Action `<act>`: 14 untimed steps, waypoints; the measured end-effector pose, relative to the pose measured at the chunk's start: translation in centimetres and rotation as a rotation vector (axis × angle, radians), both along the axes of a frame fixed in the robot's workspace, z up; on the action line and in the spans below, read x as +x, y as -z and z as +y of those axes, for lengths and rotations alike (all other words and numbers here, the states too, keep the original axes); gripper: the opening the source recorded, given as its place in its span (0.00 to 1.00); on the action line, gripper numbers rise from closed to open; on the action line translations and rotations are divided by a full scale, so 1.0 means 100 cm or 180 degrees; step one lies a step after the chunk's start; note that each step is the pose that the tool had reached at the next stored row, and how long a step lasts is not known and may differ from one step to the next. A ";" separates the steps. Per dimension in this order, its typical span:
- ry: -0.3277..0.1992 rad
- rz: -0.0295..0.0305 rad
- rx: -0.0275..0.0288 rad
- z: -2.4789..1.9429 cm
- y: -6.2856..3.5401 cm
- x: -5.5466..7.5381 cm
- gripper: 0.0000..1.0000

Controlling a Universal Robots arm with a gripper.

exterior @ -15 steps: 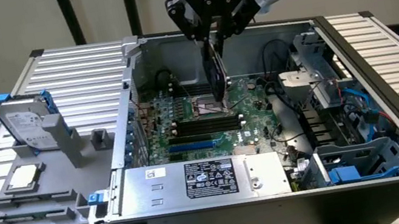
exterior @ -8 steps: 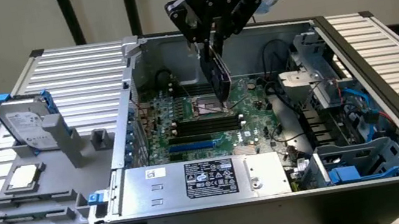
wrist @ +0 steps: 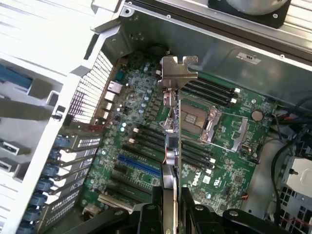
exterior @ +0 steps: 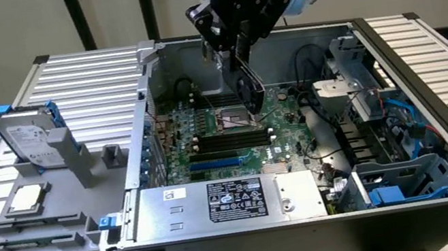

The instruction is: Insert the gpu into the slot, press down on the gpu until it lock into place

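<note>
My gripper (exterior: 234, 51) hangs above the open computer case, shut on the gpu (exterior: 249, 86), a thin black card held on edge over the motherboard. In the wrist view the gpu (wrist: 170, 131) runs edge-on away from my fingers (wrist: 187, 204), its silver bracket at the far end. The bright-blue slot (exterior: 215, 166) lies on the motherboard nearer the power-supply box, well below the card. In the wrist view the slot (wrist: 139, 166) sits beside the card's edge line, apart from it.
A silver labelled power-supply box (exterior: 228, 200) fills the case's near side. Black memory rows (exterior: 229, 141) and the square processor socket (exterior: 234, 120) lie under the card. Cables and a blue drive cage (exterior: 400, 181) crowd the exterior view's right. A hard drive (exterior: 29, 142) stands outside.
</note>
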State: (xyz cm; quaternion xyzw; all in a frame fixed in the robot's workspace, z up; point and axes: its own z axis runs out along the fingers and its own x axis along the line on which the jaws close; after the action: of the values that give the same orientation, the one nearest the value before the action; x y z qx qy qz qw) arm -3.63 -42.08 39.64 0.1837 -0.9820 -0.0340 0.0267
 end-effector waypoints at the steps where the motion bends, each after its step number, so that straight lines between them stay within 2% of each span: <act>1: -0.0057 0.0000 0.0000 0.0000 0.0003 0.000 0.26; 6: -0.0345 -0.0003 0.0000 0.0000 0.0025 0.000 0.26; 8: -0.0466 -0.0010 -0.0001 0.0000 0.0037 0.000 0.26; 14: -0.0810 -0.0054 -0.0003 0.0000 0.0080 0.000 0.26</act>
State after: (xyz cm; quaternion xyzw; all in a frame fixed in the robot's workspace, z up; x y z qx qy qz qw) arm -3.63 -42.07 38.84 0.3072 -0.9510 -0.0283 0.0226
